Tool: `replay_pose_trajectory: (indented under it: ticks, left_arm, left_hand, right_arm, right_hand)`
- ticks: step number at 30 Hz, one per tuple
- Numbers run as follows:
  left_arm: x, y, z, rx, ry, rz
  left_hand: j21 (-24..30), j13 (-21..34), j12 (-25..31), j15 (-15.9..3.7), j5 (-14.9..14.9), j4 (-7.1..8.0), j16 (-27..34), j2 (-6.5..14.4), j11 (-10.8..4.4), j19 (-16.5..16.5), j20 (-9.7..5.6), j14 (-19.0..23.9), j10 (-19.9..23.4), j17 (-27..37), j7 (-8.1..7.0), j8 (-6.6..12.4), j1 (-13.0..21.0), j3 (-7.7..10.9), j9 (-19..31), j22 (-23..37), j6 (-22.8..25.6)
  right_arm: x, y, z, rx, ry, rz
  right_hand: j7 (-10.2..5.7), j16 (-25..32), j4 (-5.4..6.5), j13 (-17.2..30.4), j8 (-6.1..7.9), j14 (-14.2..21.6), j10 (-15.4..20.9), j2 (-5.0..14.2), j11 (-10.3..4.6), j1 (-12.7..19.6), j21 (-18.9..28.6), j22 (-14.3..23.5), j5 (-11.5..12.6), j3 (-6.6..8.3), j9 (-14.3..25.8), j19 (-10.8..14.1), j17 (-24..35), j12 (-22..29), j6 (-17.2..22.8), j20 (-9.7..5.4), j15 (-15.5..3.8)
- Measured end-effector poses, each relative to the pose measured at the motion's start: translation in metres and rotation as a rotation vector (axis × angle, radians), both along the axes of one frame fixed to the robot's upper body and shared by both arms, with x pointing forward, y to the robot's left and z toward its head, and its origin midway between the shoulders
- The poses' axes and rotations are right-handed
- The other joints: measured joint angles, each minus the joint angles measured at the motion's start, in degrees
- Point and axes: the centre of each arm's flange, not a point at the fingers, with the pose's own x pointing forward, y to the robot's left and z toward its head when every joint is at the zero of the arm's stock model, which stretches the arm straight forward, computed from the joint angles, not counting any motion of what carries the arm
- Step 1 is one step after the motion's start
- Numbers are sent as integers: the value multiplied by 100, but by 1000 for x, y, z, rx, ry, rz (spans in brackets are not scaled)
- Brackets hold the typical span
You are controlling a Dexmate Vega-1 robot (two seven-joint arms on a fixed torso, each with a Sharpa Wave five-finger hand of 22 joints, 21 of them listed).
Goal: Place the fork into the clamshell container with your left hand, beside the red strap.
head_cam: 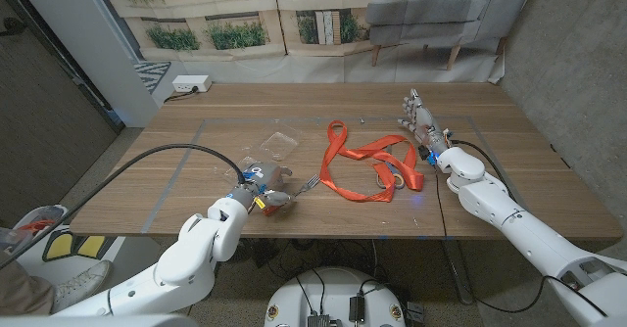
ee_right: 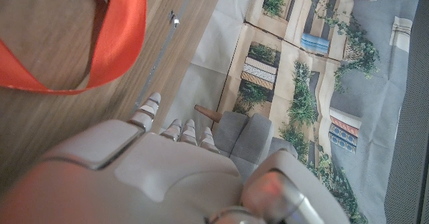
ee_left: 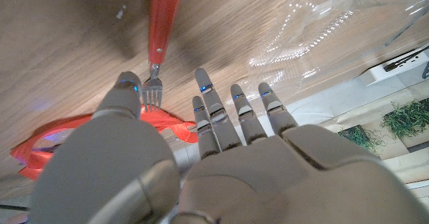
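Observation:
The fork lies on the wooden table with its tines pointing away from my left hand. In the left wrist view its red handle runs to the top edge, and the metal tines end right beside my thumb tip. My left hand has its fingers spread and holds nothing. The clear clamshell container lies open just beyond that hand, glinting in the wrist view. The red strap sprawls on the table right of the fork, outside the container. My right hand stands upright, fingers apart, past the strap.
A white power strip sits on the table's far left corner. A grey armchair is printed on the backdrop behind the table. A black cable runs along my left arm. The red strap shows beside my right hand.

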Motion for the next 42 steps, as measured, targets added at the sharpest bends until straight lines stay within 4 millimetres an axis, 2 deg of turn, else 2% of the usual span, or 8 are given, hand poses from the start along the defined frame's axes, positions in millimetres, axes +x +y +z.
replay_pose_trajectory:
  ticks: [7,42]
  left_arm:
    - [-1,-1,-2,-4,7,-6]
    - [-2,2,-4,23,14,5]
  left_hand:
    - [0,26,0,0,0,-24,0,67,-30,0,0,0,-30,0,0,-23,69,24,0,0,0]
    - [-35,81,-33,0,0,-48,0,97,-29,-15,-16,0,-30,0,0,-22,220,48,-1,-1,1]
  right_arm:
    - [-1,1,0,-3,1,2]
    - [-3,0,-2,-4,2,2]
  right_hand:
    - [0,0,-16,0,0,0,0,0,0,0,0,0,0,-16,0,0,0,0,0,0,0]
    - [0,0,-16,0,0,0,21,0,21,0,3,0,0,-16,0,-20,1,0,0,21,1]
